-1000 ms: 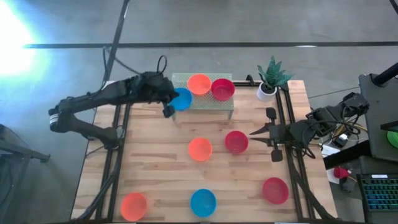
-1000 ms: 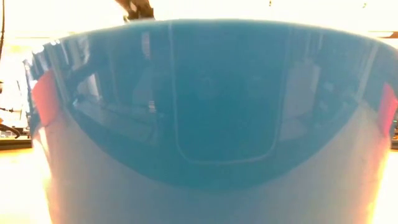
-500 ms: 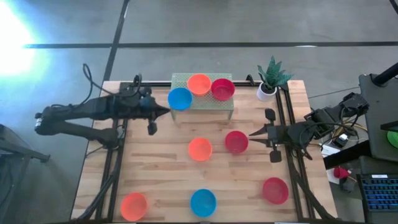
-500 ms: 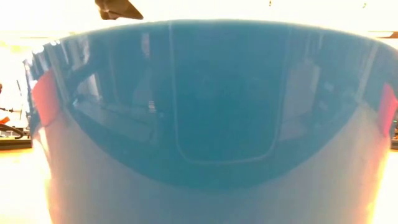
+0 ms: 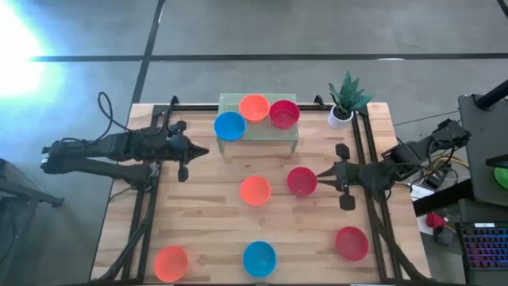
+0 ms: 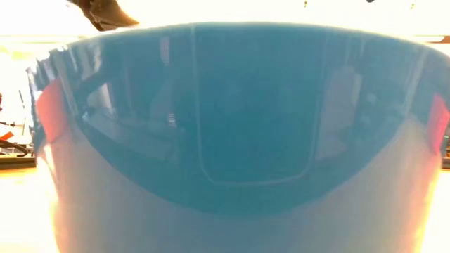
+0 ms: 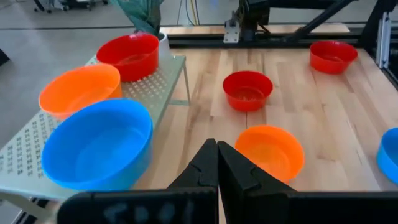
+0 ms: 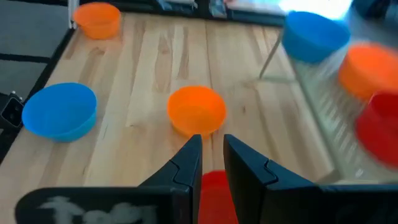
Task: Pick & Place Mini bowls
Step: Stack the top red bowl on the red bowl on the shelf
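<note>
Three mini bowls stand on a perforated green rack (image 5: 276,135): blue (image 5: 229,125), orange (image 5: 254,107) and red (image 5: 284,113). On the table stand an orange bowl (image 5: 255,191), a red bowl (image 5: 300,181), a second red one (image 5: 350,242), a blue one (image 5: 259,258) and an orange one (image 5: 171,262). My left gripper (image 5: 205,151) is shut and hovers left of the rack, clear of the blue bowl (image 7: 96,149). My right gripper (image 5: 319,175) is open by a narrow gap at the red bowl's right rim (image 8: 214,186). My right gripper comes level from the table's right side, with its fingertips (image 8: 194,144) over the right rim of the red bowl (image 8: 214,183). The bowl stands upright on the table. I cannot tell whether the fingers touch it.
A small white pot with a green plant (image 5: 345,99) stands at the far right corner. Black rails run along both table sides (image 5: 147,199). The near blue bowl (image 6: 239,105) fills the low view. Bare wood lies between the rack and the middle bowls.
My left gripper has drawn back from the blue bowl on the rack toward the table's left edge, and the bowl stays on the rack's left end. My right gripper has sunk a little at the red bowl.
</note>
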Controlling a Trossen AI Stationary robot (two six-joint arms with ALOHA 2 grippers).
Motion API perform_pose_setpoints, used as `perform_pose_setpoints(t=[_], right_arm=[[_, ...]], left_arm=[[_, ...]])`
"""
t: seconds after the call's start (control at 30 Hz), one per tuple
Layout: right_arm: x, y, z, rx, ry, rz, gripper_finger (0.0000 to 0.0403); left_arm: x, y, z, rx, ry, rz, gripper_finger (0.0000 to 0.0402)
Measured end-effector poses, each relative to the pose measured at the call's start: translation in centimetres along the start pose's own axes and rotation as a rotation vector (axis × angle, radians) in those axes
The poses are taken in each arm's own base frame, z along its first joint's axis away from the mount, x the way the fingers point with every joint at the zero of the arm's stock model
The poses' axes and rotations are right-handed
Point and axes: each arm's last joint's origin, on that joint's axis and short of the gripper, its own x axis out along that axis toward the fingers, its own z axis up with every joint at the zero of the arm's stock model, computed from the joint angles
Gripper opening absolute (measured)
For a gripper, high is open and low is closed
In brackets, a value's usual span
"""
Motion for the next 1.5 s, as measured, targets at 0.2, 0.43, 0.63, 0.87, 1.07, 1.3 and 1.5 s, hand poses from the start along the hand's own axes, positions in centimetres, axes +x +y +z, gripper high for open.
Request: perform_pose_setpoints(t=[0.2, 0.43, 0.63, 0.87, 1.07, 1.3, 1.5], right_arm=[[1.7, 0.3, -2.5, 0.116, 0.083, -0.025, 0.0061], [3.1, 0.4, -4.9, 0.171, 0.152, -0.052, 0.0061], [3.6, 0.5, -5.8, 0.167, 0.165, -0.054, 0.0061], [3.8, 0.7, -5.9, 0.173, 0.192, -0.012, 0.0061], [4.5, 1.0, -6.1, 0.154, 0.221, -0.042, 0.0061], [5.3, 1.2, -6.4, 0.142, 0.251, -0.079, 0.0061], [6.0, 1.3, -6.6, 0.175, 0.268, -0.127, 0.0061]], left_arm=[[0.2, -0.5, -1.7, 0.013, -0.037, -0.079, 0.0], [-0.6, -0.5, -3.4, 0.063, -0.145, -0.082, 0.0], [-1.7, -0.3, -5.5, 0.044, -0.225, -0.081, 0.0], [-2.8, -0.2, -8.0, 0.014, -0.316, -0.079, 0.0], [-3.7, -0.1, -9.4, 0.01, -0.412, -0.073, 0.0], [-3.8, -0.1, -10.4, 0.013, -0.437, -0.074, 0.0], [-2.9, -0.2, -11.2, 0.015, -0.402, -0.079, 0.0]])
